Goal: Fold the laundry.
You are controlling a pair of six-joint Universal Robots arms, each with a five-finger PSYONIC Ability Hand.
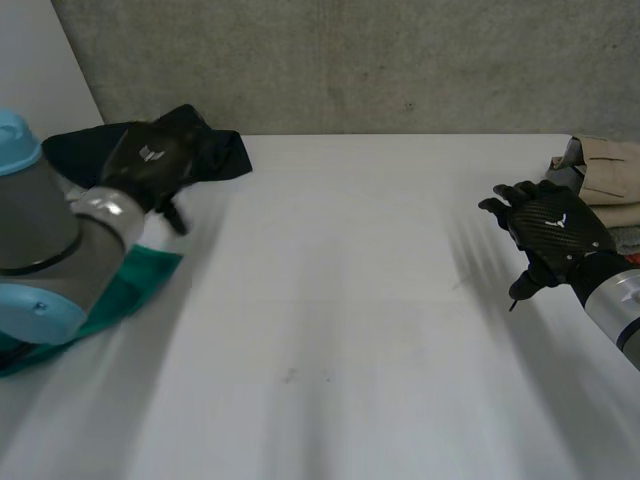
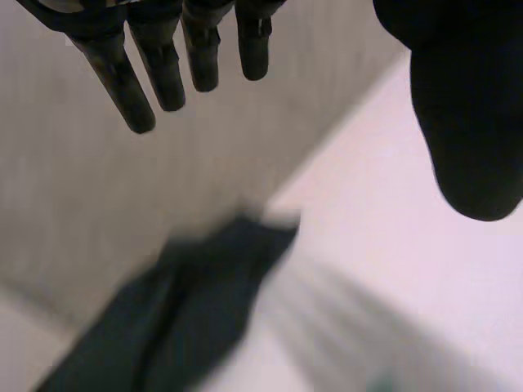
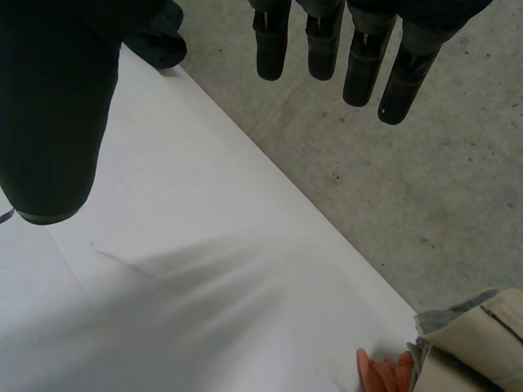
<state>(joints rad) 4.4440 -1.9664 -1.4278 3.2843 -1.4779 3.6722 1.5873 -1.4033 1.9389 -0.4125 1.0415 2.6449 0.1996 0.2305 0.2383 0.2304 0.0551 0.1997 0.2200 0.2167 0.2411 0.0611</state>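
Observation:
A dark navy garment (image 1: 215, 150) lies crumpled at the table's back left corner. My left hand (image 1: 150, 160) hovers over its left part, fingers (image 2: 155, 73) straight and apart from the thumb, nothing held; the dark garment (image 2: 188, 318) lies below the hand. A green cloth (image 1: 140, 280) lies flat under my left arm. My right hand (image 1: 555, 230) hangs over the table's right side with straight fingers (image 3: 359, 57) and nothing in it.
A stack of folded beige and grey laundry (image 1: 610, 180) sits at the right edge, beside my right hand. By that stack (image 3: 474, 351) the end of an orange-red cloth item rests on the white table (image 1: 340, 300). A concrete wall runs behind.

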